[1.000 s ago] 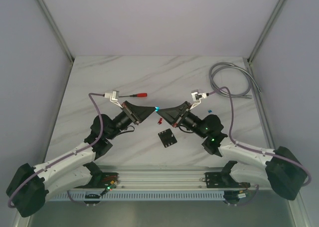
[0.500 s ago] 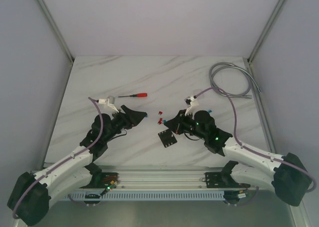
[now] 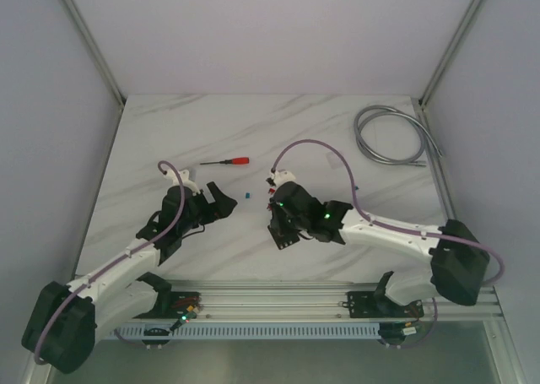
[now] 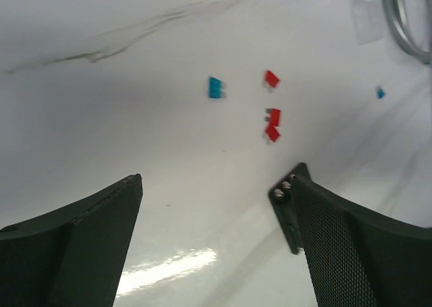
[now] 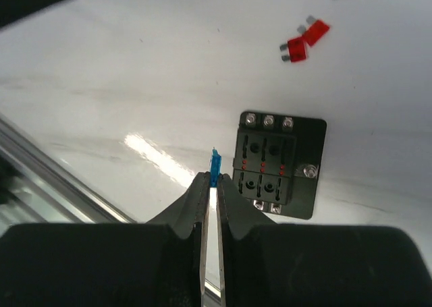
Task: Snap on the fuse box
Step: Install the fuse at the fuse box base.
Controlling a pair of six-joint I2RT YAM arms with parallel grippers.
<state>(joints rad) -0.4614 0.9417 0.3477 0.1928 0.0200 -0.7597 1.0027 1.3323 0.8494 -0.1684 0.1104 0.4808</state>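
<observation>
The right fingers (image 5: 202, 193) are almost closed, and they pinch a blue fuse (image 5: 215, 162) by its lower end, so that it stands up past the tips. The fuse box (image 5: 279, 164) lies flat on the white worktop (image 5: 121, 84), just beside these tips and near the front rail. Some of its slots already show red, others look empty.

The left fingers (image 4: 101, 219) stand wide apart and hold nothing. They hang low over the worktop, well apart from the box, with a loose blue fuse (image 4: 216, 88) and some red fuses (image 4: 273, 125) lying in front of them.

I think the danger is in the grip. Only a small part of the held fuse sits between the tips (the hold looks thin to me), so a press that is a little off the slot can turn it or let it slip out. Also, nothing holds the box down. A push from the side can slide it over the smooth worktop, and then the blades meet plastic and not the slot.
</observation>
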